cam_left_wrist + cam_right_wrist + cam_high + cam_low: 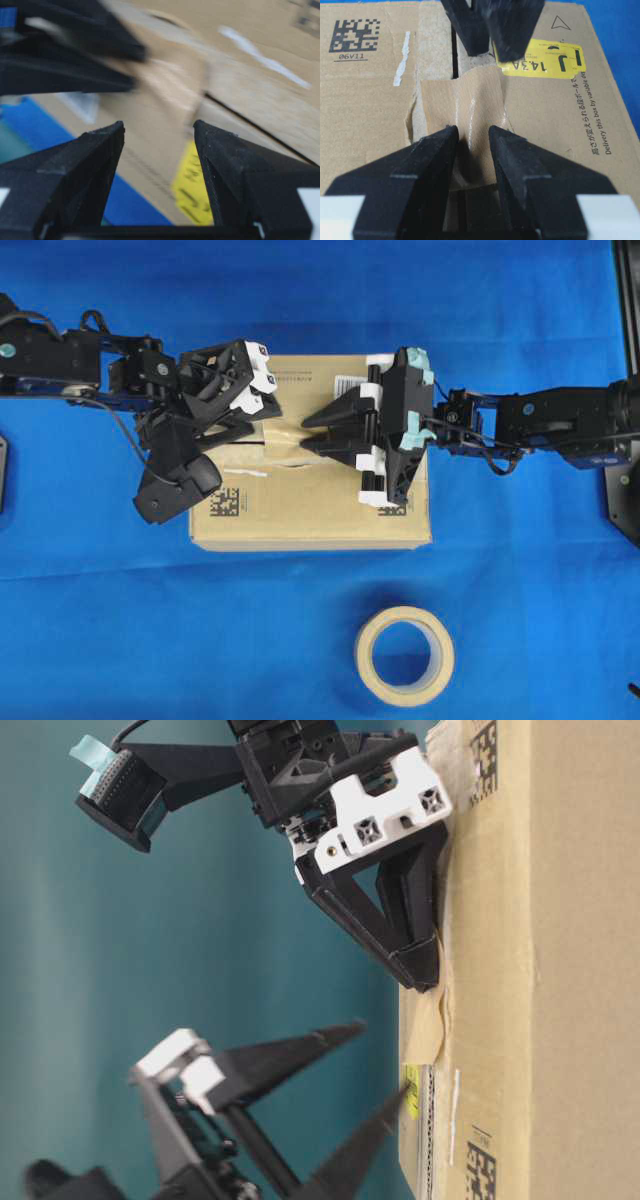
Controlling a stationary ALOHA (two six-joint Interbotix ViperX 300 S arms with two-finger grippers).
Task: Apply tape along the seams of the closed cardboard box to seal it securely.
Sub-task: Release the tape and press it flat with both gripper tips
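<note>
From my right wrist camera, the nearest thing is the right gripper point(470, 137), its jaws apart, tips resting on or just above the tape point(465, 107), a wrinkled glossy tan square lying across the seam point(454, 52) on top of the cardboard box point(365, 100). I cannot tell whether the tips pinch the tape's raised crease or only press beside it. Just past the tape the left gripper point(487, 35) comes down from the far side, its two fingers also spread, their tips close above the seam. Beside them sits the yellow sticker point(545, 57), and off to the other side a black square code point(354, 35) and a pale torn strip point(402, 60).

The left wrist camera shows me its own jaws wide apart with nothing between them, the box top and yellow sticker blurred beyond.

The table-level view gives me something the wrist views do not: one gripper point(425, 975) has its tip touching the box face at the tape point(425, 1020), while the other gripper point(385, 1065) has one tip near the sticker and the other well clear of the cardboard.

Overhead, the closed box point(310, 525) sits on the blue bench point(100, 640), both arms meeting over its middle. Only here can I see the cream tape roll point(404, 656), lying flat on the bench well apart from the box.
</note>
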